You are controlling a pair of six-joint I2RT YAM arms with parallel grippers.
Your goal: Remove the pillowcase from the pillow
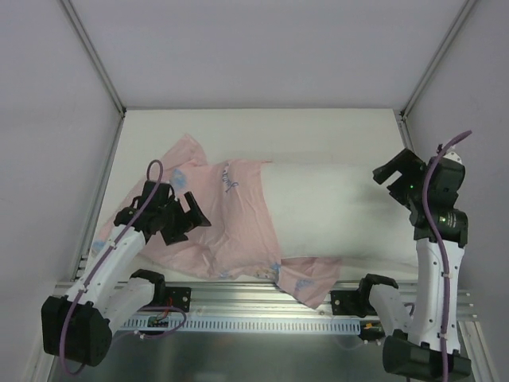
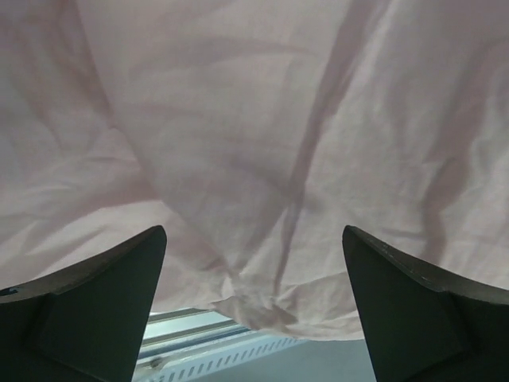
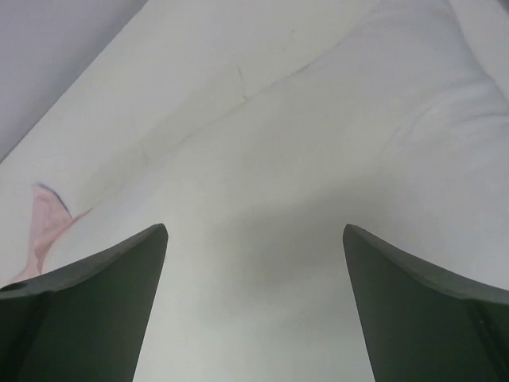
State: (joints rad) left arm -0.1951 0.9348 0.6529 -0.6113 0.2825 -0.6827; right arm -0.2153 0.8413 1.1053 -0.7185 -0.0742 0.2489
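The white pillow [image 1: 330, 211] lies across the table, its right part bare. The pink pillowcase [image 1: 235, 227] with blue marks covers its left part and spreads loose to the left and over the front edge. My left gripper [image 1: 195, 215] is open and empty, moving above the loose pink fabric [image 2: 254, 159], whose hem lies below the fingers. My right gripper [image 1: 391, 175] is open and empty, just above the pillow's right end; the white pillow [image 3: 318, 159] fills its view, with a corner of the pink pillowcase [image 3: 44, 223] at the far left.
A metal rail [image 1: 262, 298] runs along the table's front edge, also showing in the left wrist view [image 2: 199, 338]. White walls enclose the table at the back and both sides [image 1: 262, 48]. A pink flap [image 1: 306, 278] hangs over the rail.
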